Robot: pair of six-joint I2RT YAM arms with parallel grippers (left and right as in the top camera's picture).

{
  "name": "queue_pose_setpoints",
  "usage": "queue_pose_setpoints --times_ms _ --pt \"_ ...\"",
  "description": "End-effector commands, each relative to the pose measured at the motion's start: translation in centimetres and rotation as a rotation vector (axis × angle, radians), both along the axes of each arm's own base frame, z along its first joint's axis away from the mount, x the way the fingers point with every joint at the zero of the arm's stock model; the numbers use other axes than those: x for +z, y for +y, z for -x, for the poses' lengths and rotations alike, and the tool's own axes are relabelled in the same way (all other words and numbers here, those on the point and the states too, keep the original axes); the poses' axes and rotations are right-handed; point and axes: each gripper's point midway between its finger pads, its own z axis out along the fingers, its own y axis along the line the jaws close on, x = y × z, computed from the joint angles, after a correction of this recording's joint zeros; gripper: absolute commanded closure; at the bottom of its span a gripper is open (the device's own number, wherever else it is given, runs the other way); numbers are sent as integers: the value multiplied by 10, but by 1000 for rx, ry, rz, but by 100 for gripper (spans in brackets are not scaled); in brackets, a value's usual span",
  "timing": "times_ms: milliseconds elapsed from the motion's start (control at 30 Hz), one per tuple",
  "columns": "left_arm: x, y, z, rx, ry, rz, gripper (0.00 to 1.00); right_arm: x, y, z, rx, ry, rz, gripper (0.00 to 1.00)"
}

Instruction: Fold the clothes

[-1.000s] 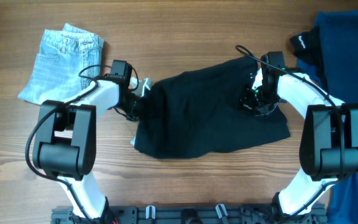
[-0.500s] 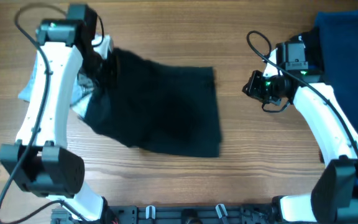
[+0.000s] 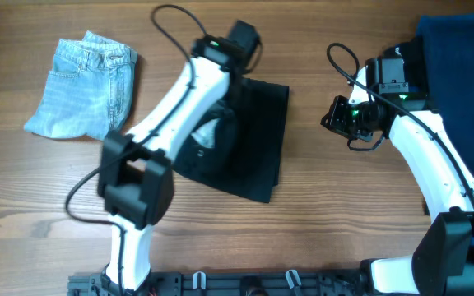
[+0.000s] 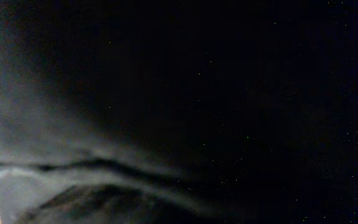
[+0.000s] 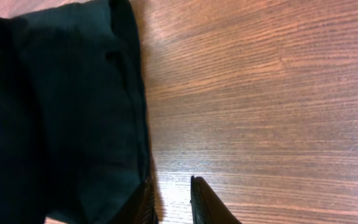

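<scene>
The black shorts (image 3: 257, 136) lie folded at the centre of the surface (image 3: 319, 214), with a patch of white lining (image 3: 206, 134) exposed on their left side. The left arm (image 3: 179, 99) reaches over them. Dark fabric fills the left wrist view, so the left claw's state cannot be told. The right claw (image 5: 169, 190) hangs just beside the shorts' right edge, fingers narrowly apart and empty. Denim shorts (image 3: 85, 86) lie far left, and a dark blue cloth (image 3: 459, 66) lies far right.

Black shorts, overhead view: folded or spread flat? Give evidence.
Folded over: the black shorts lie as a narrow doubled stack, white lining showing beside the left arm.
</scene>
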Motion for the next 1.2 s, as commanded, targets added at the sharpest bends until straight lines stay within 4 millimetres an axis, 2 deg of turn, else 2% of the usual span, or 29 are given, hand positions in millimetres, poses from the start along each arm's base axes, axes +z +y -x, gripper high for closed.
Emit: queue_pose_setpoints --times_ms 0,67,133,167,200,267,333,367,433,467,533,567,600,667,700,767,800,833,867,900,967,1033,1133,1167 --pt "-16 -45 13 18 16 55 48 8 2 -2 16 -20 -13 80" --pt "-7 -46 21 -51 22 40 24 8 2 0 19 -15 -12 80" --pt "6 -35 25 -78 37 18 20 8 2 1 48 -22 -5 80" --pt "19 -21 26 -79 48 6 4 8 3 1 70 -30 1 80" --pt "27 -10 25 -69 51 0 0 8 3 1 90 -37 4 79" --pt "41 19 17 -13 31 -34 0 11 10 1 142 -59 -20 77" --pt "47 57 0 72 7 -60 0 25 36 1 304 -141 -143 76" --pt "47 67 -4 91 16 -48 0 32 48 3 357 -171 -195 76" --pt "42 80 -9 81 42 -12 18 43 68 5 446 -228 -273 76" --pt "36 89 -11 80 65 12 43 50 85 5 499 -265 -320 76" --pt "24 102 -10 114 108 29 80 60 114 4 561 -313 -379 75" --pt "19 107 -8 124 127 32 92 62 127 2 572 -330 -387 75" --pt "11 109 -6 108 148 50 96 63 147 0 594 -346 -405 74" --pt "2 103 -3 71 177 115 96 56 175 -3 600 -340 -424 75" --pt "-4 89 1 20 198 202 90 44 192 -4 593 -316 -425 75" --pt "-12 79 6 -28 213 250 80 15 202 -9 517 -237 -397 76" --pt "-17 77 9 -40 221 248 79 -4 201 -12 434 -167 -373 76" --pt "-28 77 18 -54 247 240 76 -42 193 -14 307 -30 -349 80" --pt "-36 79 27 -67 276 232 76 -70 175 -12 194 93 -330 86" --pt "-39 81 29 -66 284 226 76 -82 159 -11 126 147 -296 87" --pt "-49 83 36 -62 303 219 76 -96 116 -11 22 202 -195 87" --pt "-60 85 42 -60 315 217 75 -96 72 -11 -32 220 -118 87" --pt "-74 87 52 -56 340 211 76 -90 35 -8 -29 221 -88 85" --pt "-77 87 53 -56 339 212 76 -88 32 -6 -8 223 -103 84"
